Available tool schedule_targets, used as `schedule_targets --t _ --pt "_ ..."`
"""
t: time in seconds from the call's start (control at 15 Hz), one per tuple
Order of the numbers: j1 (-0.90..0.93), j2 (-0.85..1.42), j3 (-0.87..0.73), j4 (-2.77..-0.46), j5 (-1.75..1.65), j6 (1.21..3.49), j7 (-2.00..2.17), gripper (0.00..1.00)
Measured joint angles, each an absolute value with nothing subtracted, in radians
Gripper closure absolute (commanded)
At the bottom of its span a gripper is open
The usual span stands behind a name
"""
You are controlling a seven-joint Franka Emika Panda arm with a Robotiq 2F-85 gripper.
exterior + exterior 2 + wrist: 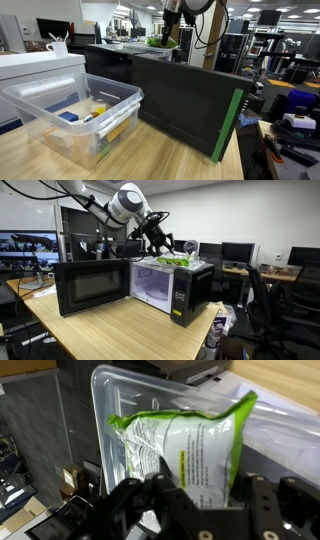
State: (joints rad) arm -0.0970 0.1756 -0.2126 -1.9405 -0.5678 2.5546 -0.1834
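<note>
The claw point(160, 246) hangs just above the top of the microwave point(150, 288), fingers spread and gripping nothing. The green-and-white snack bag point(190, 445) lies right under them, on a clear plastic tray point(110, 405) atop the microwave. The microwave's door point(90, 288) stands wide open. Beside the microwave sits a clear bin point(70, 115) of small items, sharing the wooden table point(150, 160).

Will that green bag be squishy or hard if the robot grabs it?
Probably squishy and floppy: the bag looks puffed, with creased thin film. Likely light for its size, since it seems mostly air. Perhaps slippery too, as its skin looks glossy.
</note>
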Motion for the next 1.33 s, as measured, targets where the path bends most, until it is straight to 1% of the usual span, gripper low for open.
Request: schedule_targets --t 0.13,0.2,0.47,0.6,0.73,0.87,1.13,1.33 --pt "-0.096 0.104 -0.187 -2.019 -0.568 2.576 -0.183 0.79" --pt "-0.096 0.066 -0.172 -2.069 -0.568 2.639 -0.183 0.82" --pt "-0.095 0.051 -0.159 -2.111 -0.572 2.799 -0.183 0.84" --pt "-0.094 0.052 -0.157 -2.122 -0.586 2.889 -0.175 0.9" --pt "-0.093 0.051 -0.166 -2.124 -0.662 2.986 -0.109 0.9" --pt "-0.094 0.046 -0.191 -2.109 -0.793 3.032 0.01 0.9" --pt "-0.093 -0.011 -0.205 -2.113 -0.849 2.999 0.069 0.9" --pt "-0.085 -0.12 -0.201 -2.186 -0.834 2.917 0.041 0.9"
